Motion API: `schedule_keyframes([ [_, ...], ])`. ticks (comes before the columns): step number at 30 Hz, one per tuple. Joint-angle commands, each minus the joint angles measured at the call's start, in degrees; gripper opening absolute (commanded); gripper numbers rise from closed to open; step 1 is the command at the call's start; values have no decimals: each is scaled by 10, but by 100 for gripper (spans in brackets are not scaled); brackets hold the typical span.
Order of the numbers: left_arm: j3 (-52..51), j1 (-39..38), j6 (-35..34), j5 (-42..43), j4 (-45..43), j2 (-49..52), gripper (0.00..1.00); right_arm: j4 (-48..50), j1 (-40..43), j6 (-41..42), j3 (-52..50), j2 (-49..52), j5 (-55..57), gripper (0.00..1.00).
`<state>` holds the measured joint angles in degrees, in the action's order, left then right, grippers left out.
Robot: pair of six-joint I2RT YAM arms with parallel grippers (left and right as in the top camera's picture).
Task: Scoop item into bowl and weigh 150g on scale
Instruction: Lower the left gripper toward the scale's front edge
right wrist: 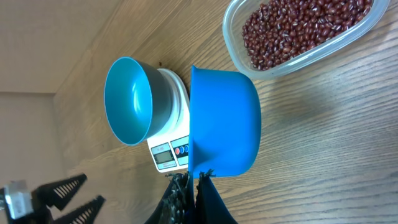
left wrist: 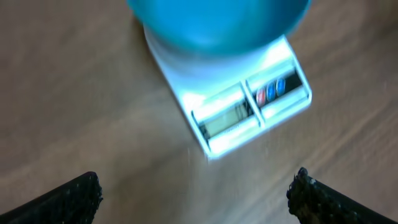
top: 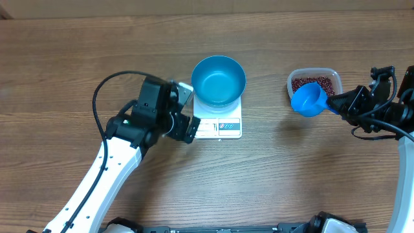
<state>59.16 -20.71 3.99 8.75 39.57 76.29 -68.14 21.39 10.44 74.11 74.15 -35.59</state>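
Overhead, the bowl [top: 218, 80] is seen standing on the far part of the scale [top: 218, 127], near the middle of the table [top: 65, 52]. The scale's display and buttons are left uncovered along its near edge. The beans [top: 304, 83] are kept in a clear tub [top: 336, 78], well to the right of the scale. A small blue scoop [top: 309, 99] is pinched by its handle in the right gripper [top: 339, 102], whose fingers are pressed together on it. The scoop's cup is held at the near-left edge of the tub; whether the two touch cannot be told. The left gripper [top: 189, 111] is placed just left of the scale with its fingers spread wide. From the left wrist, both dark fingertips [left wrist: 71, 199] are seen at the bottom corners, apart from the scale, whose display lies beyond them. From the right wrist, the beans are seen as a dark red-brown layer covering the tub's floor.
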Motion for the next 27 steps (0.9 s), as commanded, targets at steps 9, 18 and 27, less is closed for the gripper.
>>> schedule_keyframes([
  [9,44,-6,-86,-74,-30,-45,100,-2,2,-9,15,-9,1,4],
  [18,-12,-75,-182,-231,-6,-179,100,-1,2,-9,15,-9,0,4],
  [27,-145,-145,-194,-194,-30,-179,100,-1,2,-9,15,-9,0,4],
])
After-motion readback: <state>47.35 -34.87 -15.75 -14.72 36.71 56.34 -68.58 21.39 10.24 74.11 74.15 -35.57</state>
